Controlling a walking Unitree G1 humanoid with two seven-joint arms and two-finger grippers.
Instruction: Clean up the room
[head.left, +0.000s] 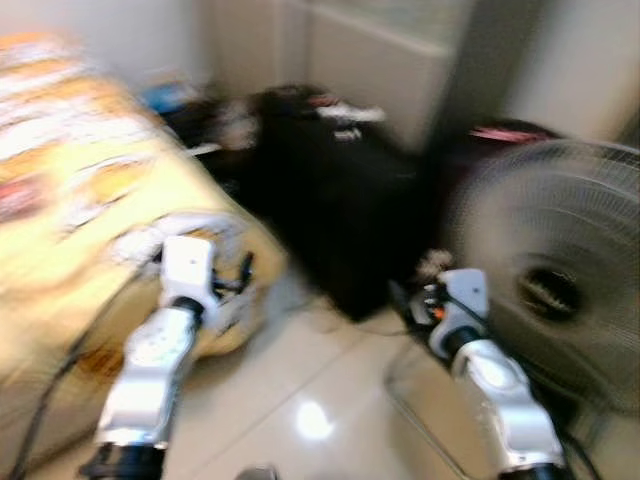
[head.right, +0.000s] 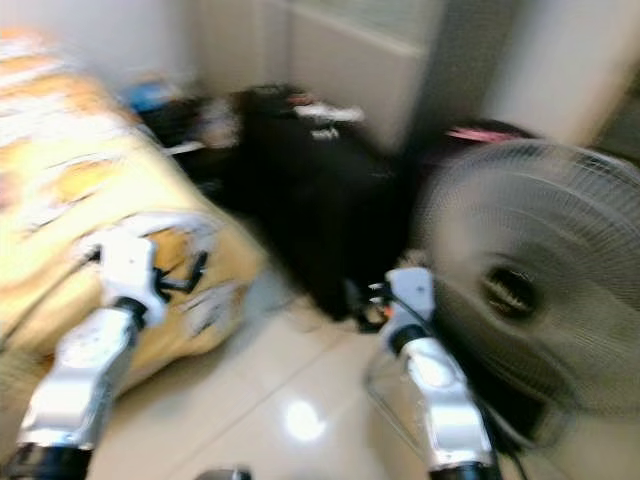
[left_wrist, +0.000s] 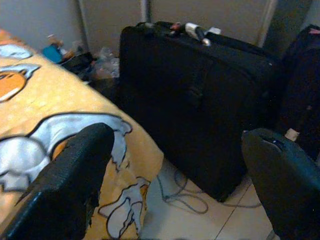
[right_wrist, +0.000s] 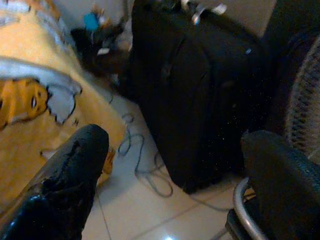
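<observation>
Both grippers hang wide apart and hold nothing, the left gripper (left_wrist: 175, 165) beside the corner of a bed with an orange cartoon-print bedspread (left_wrist: 45, 115), the right gripper (right_wrist: 175, 170) near a standing fan (head.left: 560, 280). Between them a large black suitcase (left_wrist: 200, 95) stands upright on the pale tiled floor (head.left: 310, 400), a grey cable (right_wrist: 140, 160) looped at its base and small clutter (left_wrist: 75, 57) piled against the wall behind. No writing can be read; the head views are blurred, and a strip of bare tile runs between bed and suitcase.
</observation>
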